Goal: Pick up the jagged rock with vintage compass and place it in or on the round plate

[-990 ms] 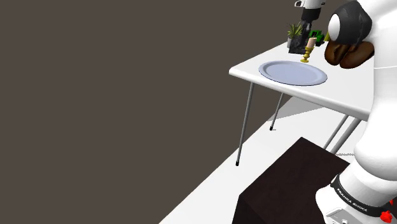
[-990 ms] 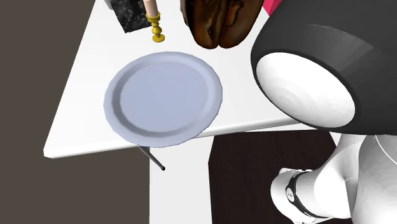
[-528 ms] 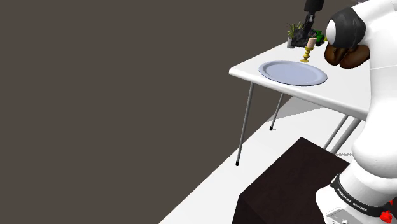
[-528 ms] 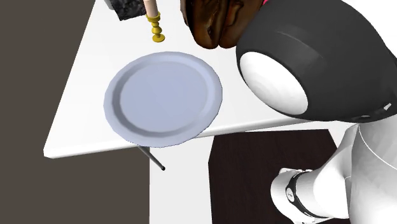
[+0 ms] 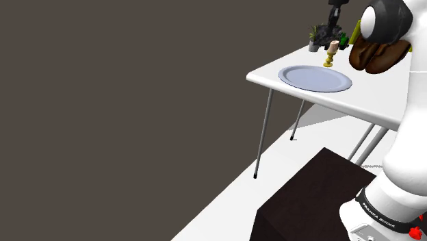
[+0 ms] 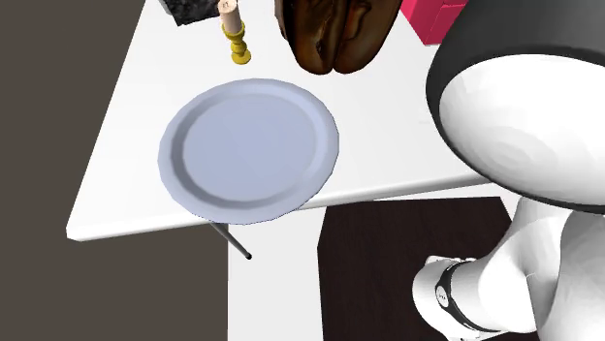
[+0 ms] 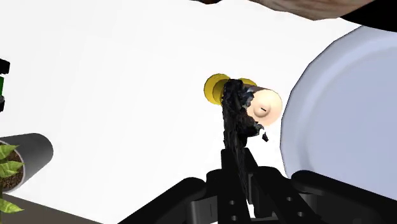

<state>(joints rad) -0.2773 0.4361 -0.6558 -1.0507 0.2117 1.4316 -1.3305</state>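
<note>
My gripper is shut on the jagged dark rock, which sticks out from between the two black fingers. In the shoulder view the gripper hangs at the top edge with the rock below it, above the table's far side. The rock's lower end shows at the top of the second exterior view. The round grey-blue plate lies bare near the table's front corner, a little apart from the rock.
A cream candle on a gold candlestick stands right beside the plate, under the rock. A brown lumpy object, a pink box and a potted plant stand on the white table.
The arm has risen and carried the rock up off the table. Its elbow has swung up and to the right in both exterior views.
</note>
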